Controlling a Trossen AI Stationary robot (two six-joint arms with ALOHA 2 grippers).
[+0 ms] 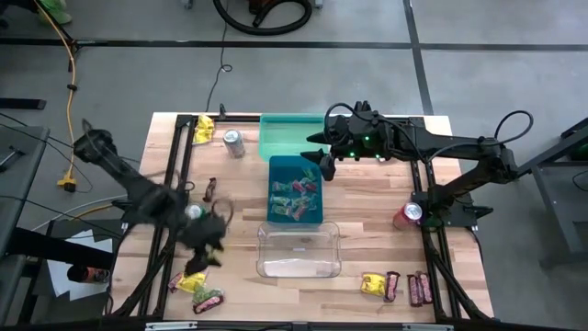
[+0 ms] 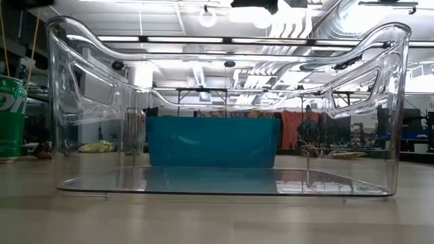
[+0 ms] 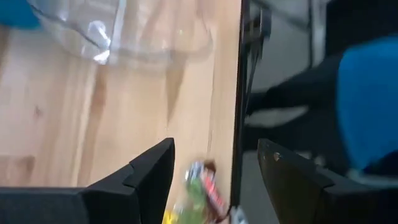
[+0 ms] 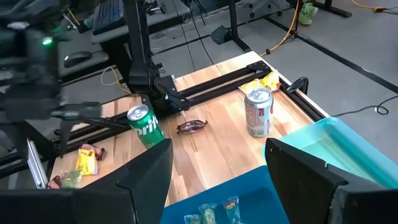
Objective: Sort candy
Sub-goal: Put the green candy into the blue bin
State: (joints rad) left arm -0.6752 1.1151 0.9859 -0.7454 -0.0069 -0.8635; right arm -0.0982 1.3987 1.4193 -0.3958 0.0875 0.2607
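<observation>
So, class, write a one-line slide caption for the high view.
Left end effector open near candy at the table corner; right end effector open over the blue bin, clear bin empty.

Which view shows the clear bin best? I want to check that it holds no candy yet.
The high view: the clear bin shows whole from above, its floor bare. The low view looks through its walls, also showing nothing inside. The left wrist view catches only a blurred corner; the right wrist view misses it.

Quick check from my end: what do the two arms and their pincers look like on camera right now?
Both arms are dark, jointed links. The right arm carries green lights near its wrist and a looping black cable. Each pincer, left pincer and right pincer, has two black, angular, wedge-shaped fingers.
</observation>
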